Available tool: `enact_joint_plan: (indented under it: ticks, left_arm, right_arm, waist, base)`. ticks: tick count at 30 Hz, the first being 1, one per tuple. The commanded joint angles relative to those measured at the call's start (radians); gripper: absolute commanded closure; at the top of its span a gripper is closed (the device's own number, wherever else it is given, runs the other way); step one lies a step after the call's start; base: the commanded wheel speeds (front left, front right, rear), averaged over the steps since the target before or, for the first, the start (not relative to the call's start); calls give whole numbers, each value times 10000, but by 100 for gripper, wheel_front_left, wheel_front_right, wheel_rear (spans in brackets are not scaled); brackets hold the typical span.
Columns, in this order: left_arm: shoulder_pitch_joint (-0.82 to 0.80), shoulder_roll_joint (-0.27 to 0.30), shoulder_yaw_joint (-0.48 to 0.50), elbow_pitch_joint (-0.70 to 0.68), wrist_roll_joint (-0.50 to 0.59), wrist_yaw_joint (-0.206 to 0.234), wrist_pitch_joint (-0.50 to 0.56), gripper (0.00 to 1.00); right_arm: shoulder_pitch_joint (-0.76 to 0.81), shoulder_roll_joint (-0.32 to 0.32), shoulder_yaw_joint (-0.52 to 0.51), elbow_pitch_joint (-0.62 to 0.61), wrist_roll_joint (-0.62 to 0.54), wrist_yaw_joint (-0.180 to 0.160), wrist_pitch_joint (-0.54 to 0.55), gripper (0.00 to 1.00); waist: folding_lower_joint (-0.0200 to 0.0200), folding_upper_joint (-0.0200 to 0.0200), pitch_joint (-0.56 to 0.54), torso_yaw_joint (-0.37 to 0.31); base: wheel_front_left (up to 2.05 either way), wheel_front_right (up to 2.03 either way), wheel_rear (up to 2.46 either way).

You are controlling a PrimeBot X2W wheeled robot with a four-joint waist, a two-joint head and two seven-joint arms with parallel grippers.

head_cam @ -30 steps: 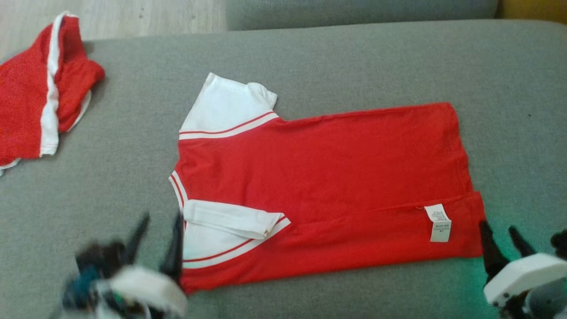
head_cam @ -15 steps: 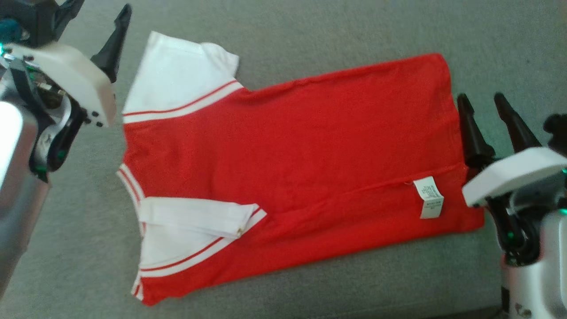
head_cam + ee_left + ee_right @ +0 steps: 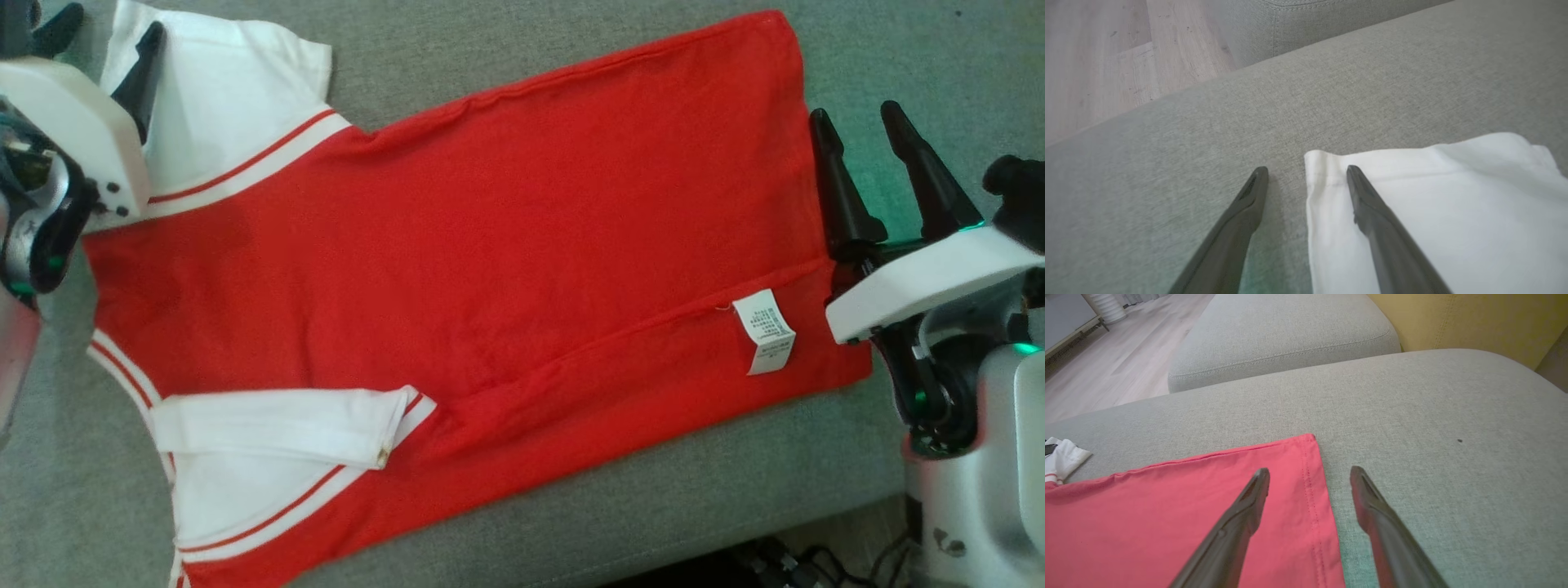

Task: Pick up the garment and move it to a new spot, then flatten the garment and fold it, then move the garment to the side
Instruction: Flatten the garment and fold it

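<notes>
Both grippers spread wide, holding nothing. The left gripper straddles the far white sleeve edge and the right gripper straddles the hem corner, likely lined up to pinch for a fold. The grey sofa cushion carries the red garment, lying flat. Head view adds the near sleeve tucked inward and the label; wrist views give finger-to-edge alignment.

The garment is cut off at its near left corner by the head view's lower edge, its far left sleeve is partly hidden behind the left tool, and the print on its label is too small to read.
</notes>
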Motion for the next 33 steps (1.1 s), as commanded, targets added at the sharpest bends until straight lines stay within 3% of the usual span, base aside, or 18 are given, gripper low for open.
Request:
enact_joint_plan:
  ticks: [1, 6, 9, 10, 20, 33]
  left_arm:
    - [-423, 457, 446, -259, -82, -55, 110, 0]
    - [-307, 319, 115, -410, -475, -390, 858, 0]
    - [-301, 325, -61, -618, -558, -491, 1187, 92]
    - [-306, 318, -86, -675, -573, -499, 1229, 100]
    - [-720, 38, -82, -960, -131, -363, 163, 100]
    - [-636, -464, -262, -1977, -79, -396, -763, 100]
  right_arm:
    - [-125, -72, 179, -323, 19, 75, -109, 0]
    - [-224, -72, 185, -219, 5, 75, -124, 0]
    - [-420, -72, 234, -218, -99, 75, -60, 0]
    - [-518, -72, 257, -215, -176, 75, -21, 0]
    - [-2411, -179, 324, 815, -940, 75, 1033, 0]
    - [-4029, -1603, 216, 3439, -1366, 75, 2780, 0]
  waist:
    - [-3, 1, 68, -35]
    - [-3, 1, 43, 54]
    - [-3, 1, 58, 117]
    - [-3, 1, 66, 133]
    - [-3, 1, -118, 519]
    - [-3, 1, -452, 1629]
  base:
    - [0, 0, 0]
    - [0, 0, 0]
    - [0, 0, 0]
    - [0, 0, 0]
    - [0, 0, 0]
    - [0, 0, 0]
